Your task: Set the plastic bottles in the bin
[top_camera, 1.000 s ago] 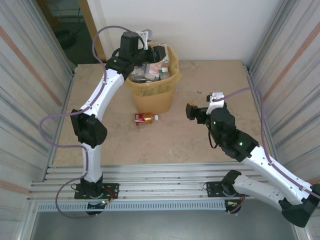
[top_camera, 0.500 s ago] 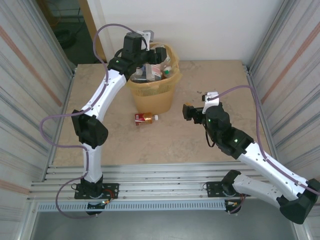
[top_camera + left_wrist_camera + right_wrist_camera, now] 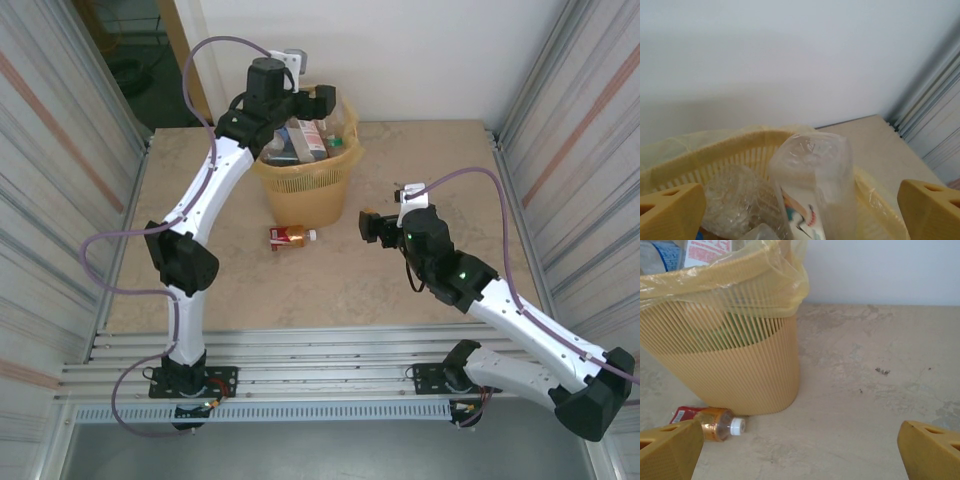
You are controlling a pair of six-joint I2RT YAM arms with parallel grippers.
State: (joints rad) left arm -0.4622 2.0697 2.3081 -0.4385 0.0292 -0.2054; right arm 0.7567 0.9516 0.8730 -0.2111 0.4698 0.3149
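Observation:
The orange-yellow bin [image 3: 303,180] stands at the back of the table, heaped with several plastic bottles [image 3: 305,140]. My left gripper [image 3: 312,108] hangs open just above the heap. In the left wrist view its fingers stand wide apart on either side of an upright clear bottle [image 3: 815,185] in the bin [image 3: 715,150] without touching it. One brown bottle with a red label and a white cap [image 3: 290,236] lies on the table against the bin's foot. My right gripper [image 3: 366,226] is open and well above the table to the right of the bin [image 3: 730,370], facing the lying bottle [image 3: 717,422].
Corrugated metal walls close in the table [image 3: 340,290] on the left and right, and a white wall stands behind the bin. Small dark specks [image 3: 882,371] lie on the table surface to the right of the bin.
My left gripper opened above the bin and rose a little, letting a bottle drop into the heap. The right arm moved left toward the bin and the lying bottle.

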